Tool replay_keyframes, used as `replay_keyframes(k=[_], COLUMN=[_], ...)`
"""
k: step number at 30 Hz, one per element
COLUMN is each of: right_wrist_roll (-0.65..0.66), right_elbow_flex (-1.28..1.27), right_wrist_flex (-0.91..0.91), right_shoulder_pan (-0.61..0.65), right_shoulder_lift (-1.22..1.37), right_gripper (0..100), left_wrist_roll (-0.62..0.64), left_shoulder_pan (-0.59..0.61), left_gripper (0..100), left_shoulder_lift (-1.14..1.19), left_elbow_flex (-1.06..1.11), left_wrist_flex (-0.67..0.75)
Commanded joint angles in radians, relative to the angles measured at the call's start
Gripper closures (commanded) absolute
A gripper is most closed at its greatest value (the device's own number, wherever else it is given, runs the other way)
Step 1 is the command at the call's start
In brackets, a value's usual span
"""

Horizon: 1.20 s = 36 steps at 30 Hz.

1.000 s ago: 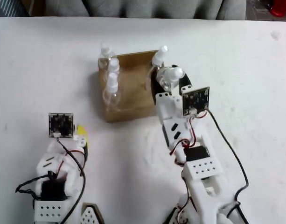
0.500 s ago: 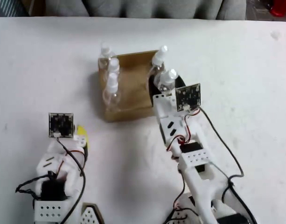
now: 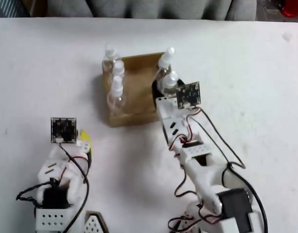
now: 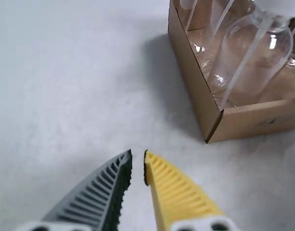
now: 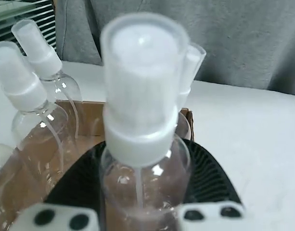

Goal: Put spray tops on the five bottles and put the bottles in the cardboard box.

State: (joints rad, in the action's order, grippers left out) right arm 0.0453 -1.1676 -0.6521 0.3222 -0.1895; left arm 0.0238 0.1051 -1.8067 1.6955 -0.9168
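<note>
Your right gripper is clamped around the body of a clear bottle with a white spray top, holding it upright over the right side of the cardboard box. 4 other capped bottles stand in the box: 3 along its left wall, 1 at the far right corner. Your left gripper sits low over the surface near the box, fingers almost together on nothing.
</note>
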Motion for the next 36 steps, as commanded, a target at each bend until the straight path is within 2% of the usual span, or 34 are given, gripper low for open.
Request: replay_keyframes(k=[1,19,36], right_wrist_roll=[0.002,0.002,0.002], right_elbow_flex=[0.064,0.124,0.124], right_wrist_flex=[-0.024,-0.025,-0.025], right_shoulder_pan=[-0.012,-0.010,-0.002], right_shoulder_lift=[0.025,0.199,0.214], right_gripper=[98.1,98.1,98.0], left_wrist_roll=[-0.012,-0.012,-0.012], left_shoulder_pan=[0.001,0.001,0.001], left_gripper=[95,95,95], left_shoulder_lift=[-0.024,-0.024,-0.024], left_elbow_flex=[-0.002,-0.002,-0.002], left_wrist_flex=[0.002,0.003,0.002])
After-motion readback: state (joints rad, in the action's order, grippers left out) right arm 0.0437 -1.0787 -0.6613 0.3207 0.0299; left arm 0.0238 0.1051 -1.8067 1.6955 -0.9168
